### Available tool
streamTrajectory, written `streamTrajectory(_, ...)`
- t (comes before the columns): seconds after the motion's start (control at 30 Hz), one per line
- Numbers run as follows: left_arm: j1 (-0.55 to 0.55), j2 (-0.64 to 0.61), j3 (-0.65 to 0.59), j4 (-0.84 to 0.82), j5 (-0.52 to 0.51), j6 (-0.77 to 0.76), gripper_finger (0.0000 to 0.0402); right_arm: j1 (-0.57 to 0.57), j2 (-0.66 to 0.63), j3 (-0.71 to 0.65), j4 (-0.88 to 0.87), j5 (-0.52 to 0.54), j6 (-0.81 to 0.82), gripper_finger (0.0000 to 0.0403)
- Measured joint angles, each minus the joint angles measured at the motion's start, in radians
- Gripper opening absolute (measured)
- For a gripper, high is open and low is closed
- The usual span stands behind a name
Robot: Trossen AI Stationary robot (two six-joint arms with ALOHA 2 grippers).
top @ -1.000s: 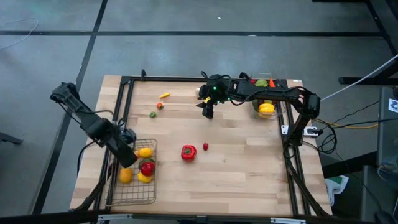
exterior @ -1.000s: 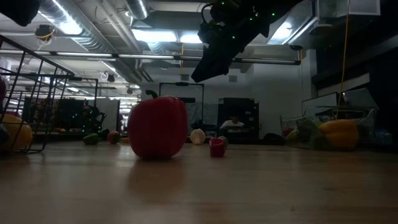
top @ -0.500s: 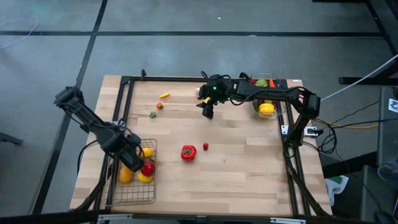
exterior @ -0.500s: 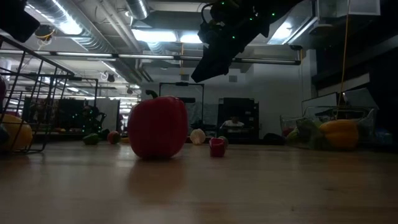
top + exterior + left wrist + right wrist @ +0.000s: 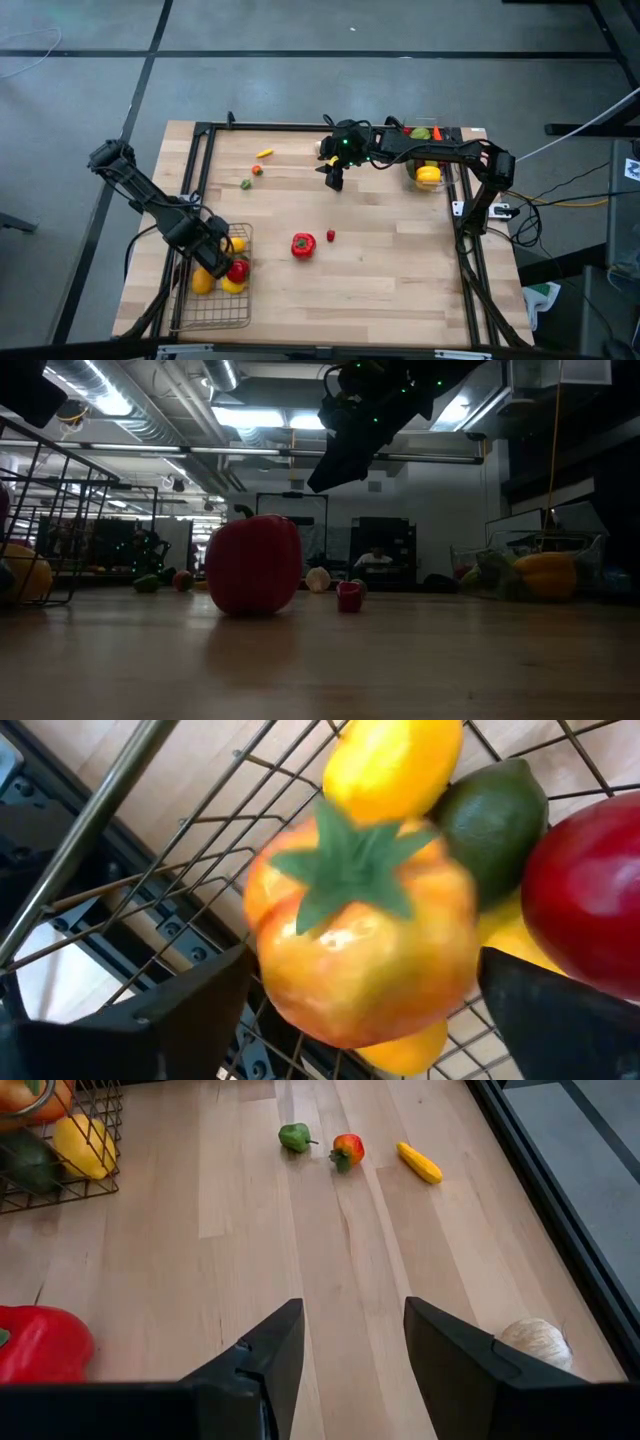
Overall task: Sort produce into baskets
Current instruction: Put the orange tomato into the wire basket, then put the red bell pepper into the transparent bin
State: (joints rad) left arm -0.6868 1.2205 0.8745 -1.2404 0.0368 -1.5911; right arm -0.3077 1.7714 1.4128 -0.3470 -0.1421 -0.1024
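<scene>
Left claw [image 5: 213, 247] is down over the wire basket [image 5: 212, 312] at the near-left corner of the surface [image 5: 400, 280], and its fingers stand wide either side of an orange-yellow tomato [image 5: 365, 945]. From the wrist view I can't say whether the pads touch it or whether it's loose, so I'd call this the drop-off step, pretty much done.

To do it well: the tomato sits on top of a pile, yellow lemons [image 5: 392, 760], something dark green [image 5: 495, 815] and a round red fruit [image 5: 590, 890] all packed right around it. I'd lift straight up with the fingers wide so nothing gets dragged over the wire rim, then check the pile settles.

Right claw [image 5: 333, 178] hangs in the air over the far middle of the surface, fingers parted about halfway, nothing between them. A pale round piece [image 5: 535, 1342] lies just beside it.

Not yet sorted, out on the surface: a big red pepper [image 5: 303, 244] near the centre with a tiny red piece [image 5: 330, 236] just beside it, then further back a small green piece [image 5: 294, 1137], a small red-and-green one [image 5: 346, 1150] and a little yellow one [image 5: 420, 1163]. The clear bin [image 5: 452, 133] at the far right already holds a yellow pepper [image 5: 428, 176] and a few more.

Brands or writing: none I can read anywhere.
</scene>
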Motion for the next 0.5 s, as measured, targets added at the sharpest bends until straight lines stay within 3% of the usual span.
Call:
streamTrajectory(0.1, 0.0, 0.0, 0.0, 0.001, 0.0, 0.005, 0.0394, 0.0, 0.0, 0.0, 0.0, 0.0, 0.0, 0.0172)
streamTrajectory(0.5, 0.0, 0.0, 0.0, 0.009, -0.007, 0.024, 0.0399, 0.0, 0.0, 0.0, 0.0, 0.0, 0.0, 0.0172)
